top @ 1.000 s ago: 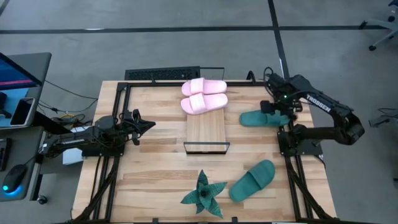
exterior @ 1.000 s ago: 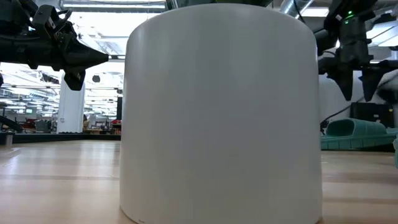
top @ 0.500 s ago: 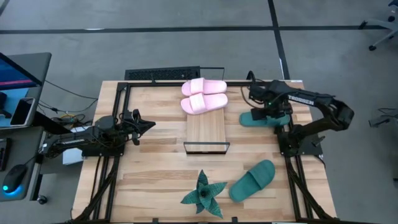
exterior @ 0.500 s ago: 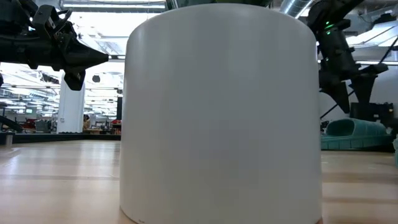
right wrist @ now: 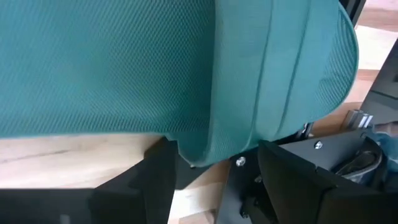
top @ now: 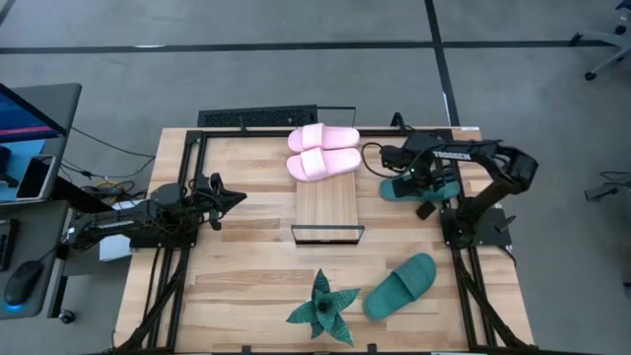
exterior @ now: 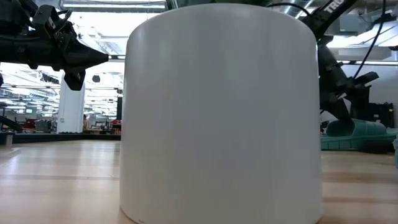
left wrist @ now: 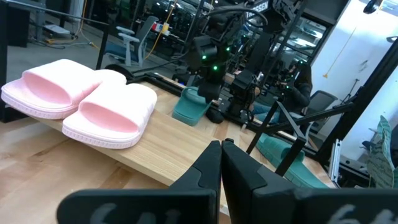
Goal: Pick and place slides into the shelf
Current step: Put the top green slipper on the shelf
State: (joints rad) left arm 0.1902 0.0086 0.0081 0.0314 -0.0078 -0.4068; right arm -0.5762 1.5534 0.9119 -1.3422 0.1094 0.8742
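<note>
Teal slide (top: 406,185) at the far right of the table (top: 246,281) is what the right tool (top: 422,183) is reaching for. The tool hangs directly over it with its jaws spread wide; in the right wrist view the dark fingers (right wrist: 292,180) stand apart on either side of the slide's edge, not pressing on it, so nothing is gripped. The wide stance looks chosen to straddle the thick sole before closing.

The shelf (top: 326,197) lies along the middle of the table, just left of that slide. Two pink slides (top: 322,151) already sit side by side across its far end, which leaves the near slats bare, presumably for the green pair. The second teal slide (top: 400,285) rests well apart from the first, on the near right of the table, just beside the spiky green plant (top: 322,307).

The left tool (top: 233,197) waits above the left side of the table with its jaws pinched together on nothing, pointed toward the shelf.

In the low view a broad white cylinder (exterior: 221,112) stands close to the camera and hides most of the table.

Judged from this layout, half the task is done and the third slide is about to be grasped.
</note>
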